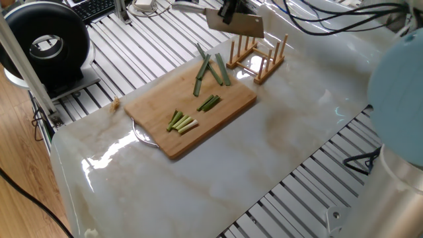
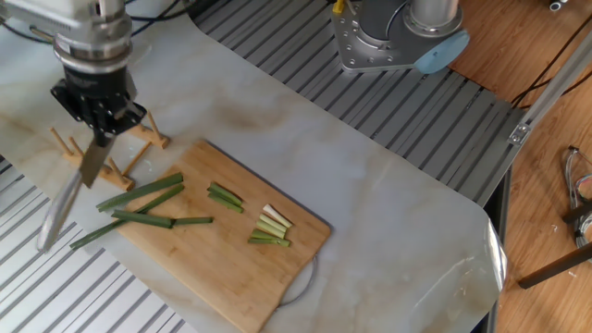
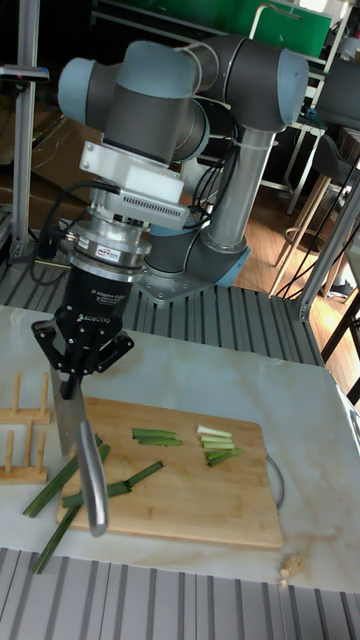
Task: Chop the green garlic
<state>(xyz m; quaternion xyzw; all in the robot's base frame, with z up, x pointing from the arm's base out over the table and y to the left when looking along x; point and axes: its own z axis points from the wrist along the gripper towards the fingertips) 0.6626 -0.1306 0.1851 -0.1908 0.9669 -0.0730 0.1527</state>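
Note:
The green garlic lies cut on a bamboo cutting board (image 1: pixel 218 119). Long dark green stalks (image 1: pixel 213 70) rest at the board's far end, short green pieces (image 1: pixel 209 102) in the middle, and pale pieces (image 1: pixel 182 123) nearer the front. My gripper (image 1: pixel 228 10) is shut on a knife (image 1: pixel 241 25), held in the air beyond the board's far end, near the wooden peg rack (image 1: pixel 258 53). In the other fixed view the gripper (image 2: pixel 97 109) hangs over the rack (image 2: pixel 69 146) with the knife (image 2: pixel 92 162) pointing down-left, beside the stalks (image 2: pixel 139 199).
A black round device (image 1: pixel 49 43) and a keyboard (image 1: pixel 92 8) stand at the back left. The robot base (image 2: pixel 398 32) sits on the slatted aluminium frame. A metal rim (image 1: pixel 142 135) peeks from under the board.

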